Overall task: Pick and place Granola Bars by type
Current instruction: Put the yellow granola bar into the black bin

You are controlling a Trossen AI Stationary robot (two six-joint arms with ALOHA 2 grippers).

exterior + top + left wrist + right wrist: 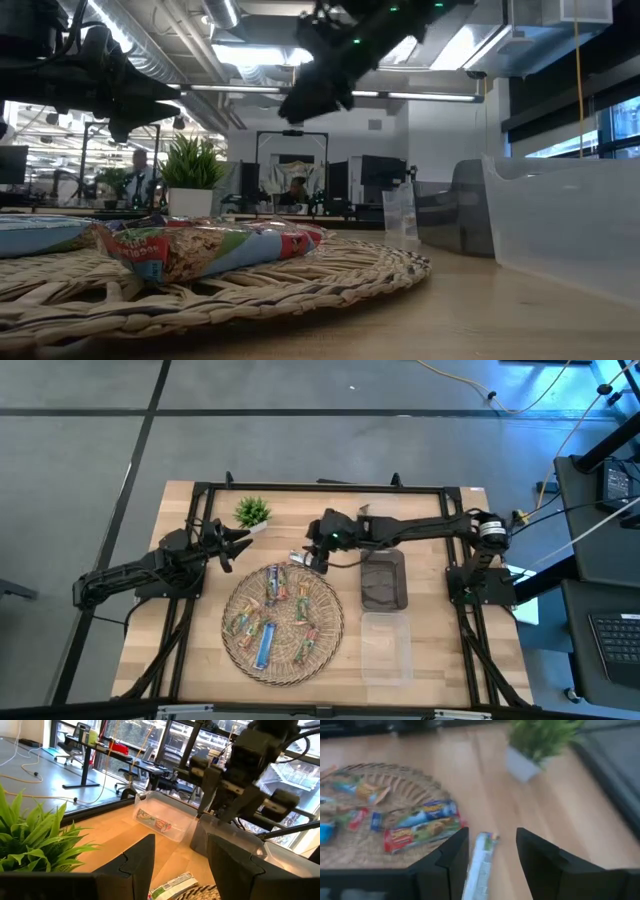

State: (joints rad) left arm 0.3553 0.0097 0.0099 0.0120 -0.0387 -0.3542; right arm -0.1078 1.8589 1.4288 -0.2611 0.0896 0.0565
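A round wicker tray (336, 622) holds several wrapped granola bars, green/red/orange ones (274, 586) and a bright blue one (265, 645). One silver-white bar (479, 865) lies flat on the table just off the tray's far rim (298, 558). My right gripper (492, 855) hangs open above that bar, a finger on either side of it, well off the table in the low view (300, 105). My left gripper (238, 547) is open in the air between the potted plant and the tray. It holds nothing (179, 862).
The potted plant (253, 512) stands by the table's far edge, next to my left gripper. Right of the tray sit a dark bin (383, 582) and a clear bin (385, 647). A small clear bin with one green bar in it (155, 821) is farther back, under the right arm.
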